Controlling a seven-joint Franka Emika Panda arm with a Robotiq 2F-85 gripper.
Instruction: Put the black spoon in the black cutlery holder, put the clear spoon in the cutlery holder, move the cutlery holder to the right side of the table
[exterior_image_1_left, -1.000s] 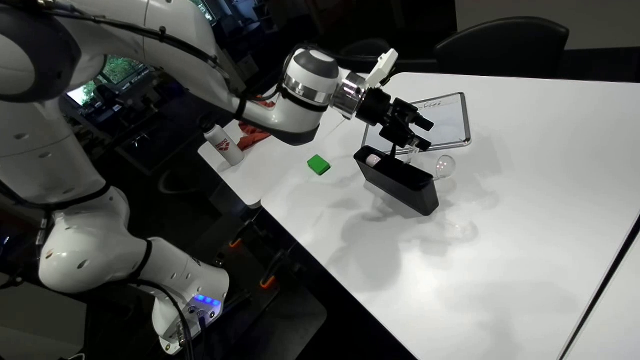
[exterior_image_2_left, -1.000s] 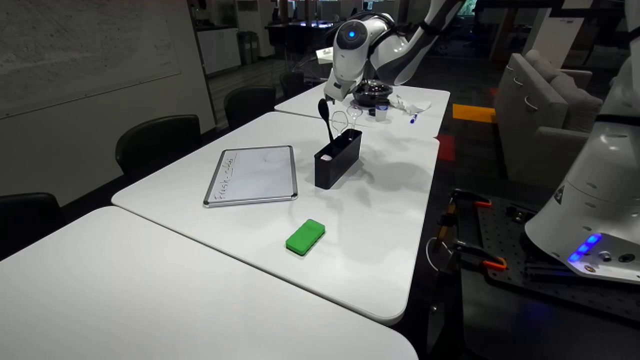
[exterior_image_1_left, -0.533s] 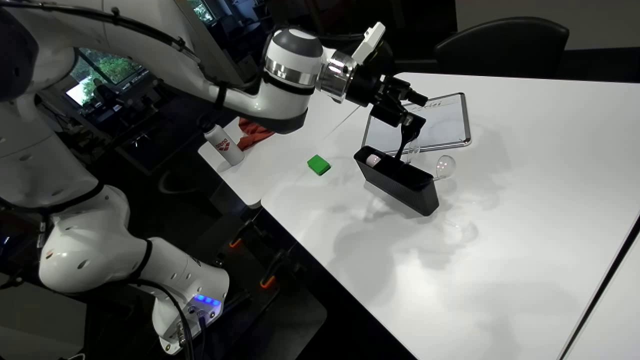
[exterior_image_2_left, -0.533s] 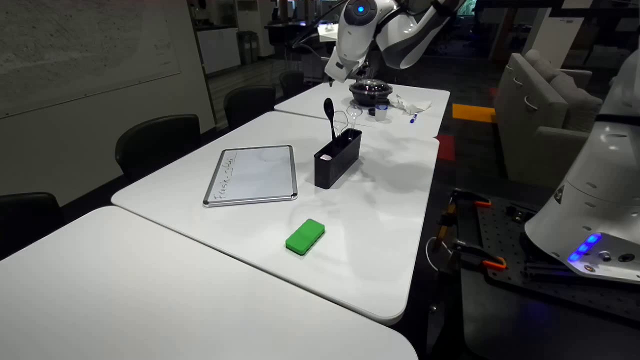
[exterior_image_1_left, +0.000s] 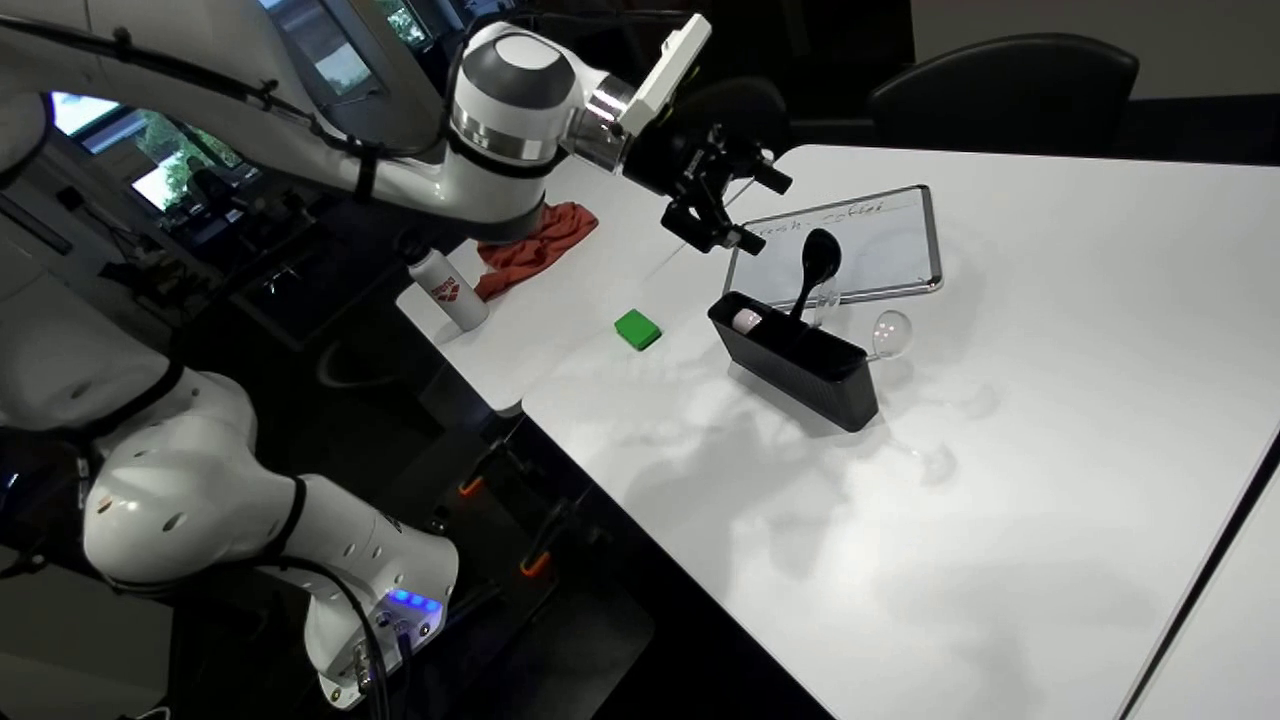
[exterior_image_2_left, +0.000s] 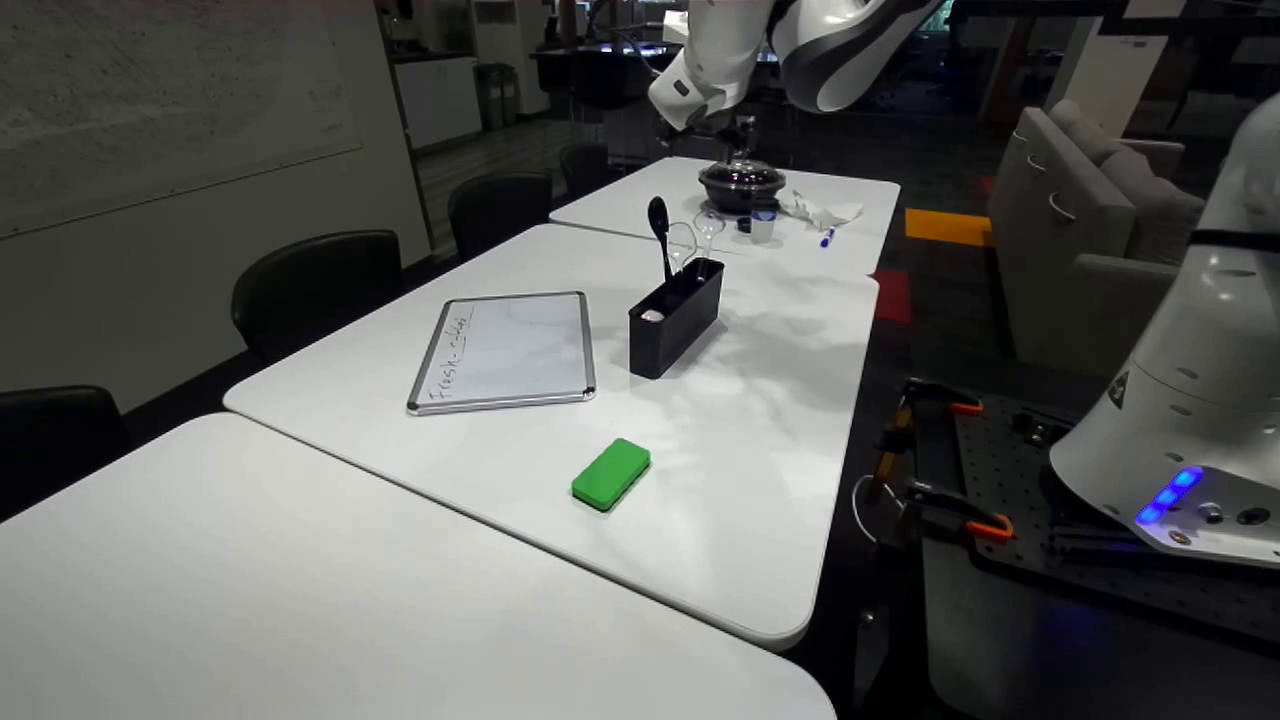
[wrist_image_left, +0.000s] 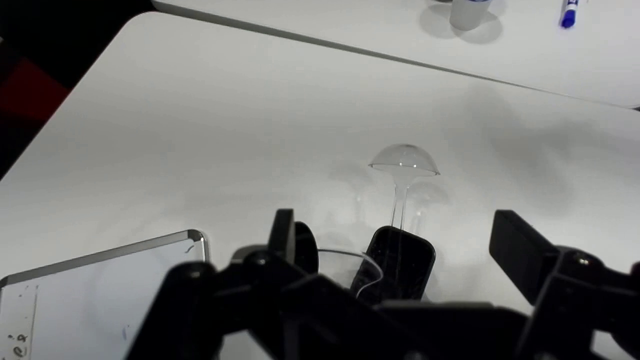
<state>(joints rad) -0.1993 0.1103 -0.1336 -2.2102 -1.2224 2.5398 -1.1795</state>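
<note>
1. In a dim room, with black chairs (exterior_image_2_left: 318, 290) along the left in an exterior view, a white worktop (exterior_image_2_left: 740, 520) carries the black cutlery holder (exterior_image_2_left: 690, 325).
2. A second ago the hand (wrist_image_left: 397, 240) covered the bowl of the black spoon (exterior_image_1_left: 820, 258) in an exterior view; now it is farther left and higher, and the bowl shows whole.
3. The black cutlery holder keeps its place; the black spoon stands in it, tilted.
4. The hand is spread wide, its fingers (wrist_image_left: 520, 255) well apart, and stands clear of the black spoon.
5. Two clear spoons (exterior_image_2_left: 709, 225) rise from the holder's far end, faint against white.
6. In the wrist view, the hand hides much of the holder and black spoon.
7. A pale thing (exterior_image_2_left: 652, 315) in the holder's near end is hard to identify.
</note>
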